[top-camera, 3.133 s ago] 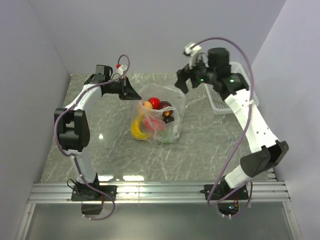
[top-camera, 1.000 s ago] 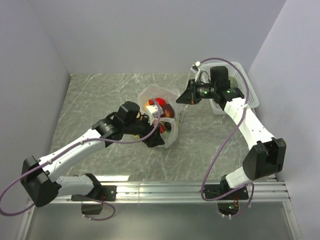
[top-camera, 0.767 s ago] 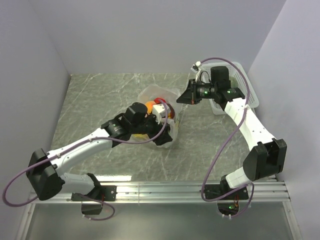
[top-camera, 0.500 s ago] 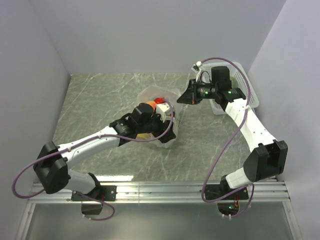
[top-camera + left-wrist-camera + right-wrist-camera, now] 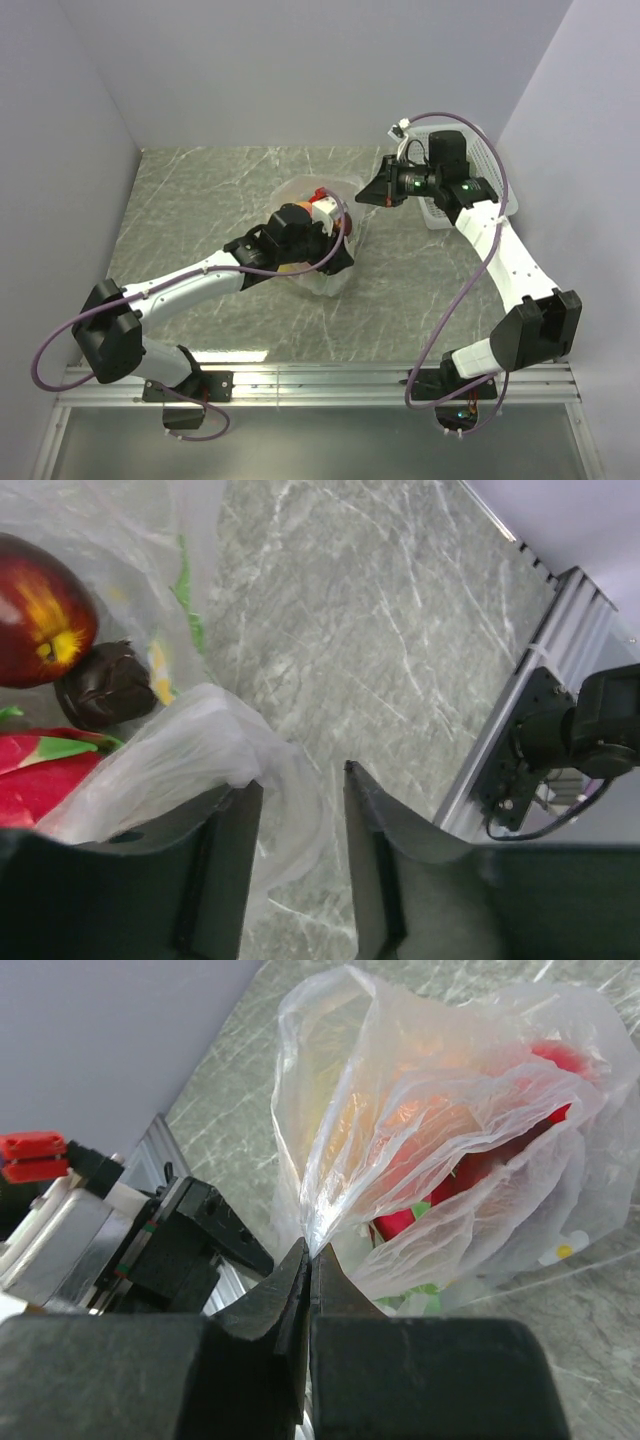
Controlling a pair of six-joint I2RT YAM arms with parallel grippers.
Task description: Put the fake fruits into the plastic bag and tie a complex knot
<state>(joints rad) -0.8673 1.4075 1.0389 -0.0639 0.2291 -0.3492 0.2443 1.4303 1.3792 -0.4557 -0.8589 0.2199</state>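
The plastic bag (image 5: 345,205) stands in the middle of the table with the fake fruits inside. Through the film I see a red apple (image 5: 40,610), a dark piece (image 5: 105,685) and a magenta-red piece (image 5: 35,780). My right gripper (image 5: 310,1252) is shut on the bag's rim (image 5: 330,1190) and holds it up at the bag's right side (image 5: 364,197). My left gripper (image 5: 298,792) lies across the bag's near side (image 5: 338,262). Its jaws stand apart, with a fold of the bag (image 5: 215,735) between them, against the left finger (image 5: 225,870).
A white lattice basket (image 5: 495,170) stands at the back right, behind the right arm. The left arm (image 5: 190,285) stretches low across the table from the near left. The aluminium rail (image 5: 540,695) runs along the near edge.
The left arm has reached further across the bag toward its right near side, and its jaws have widened around a fold of film. The right gripper has shut on the rim.
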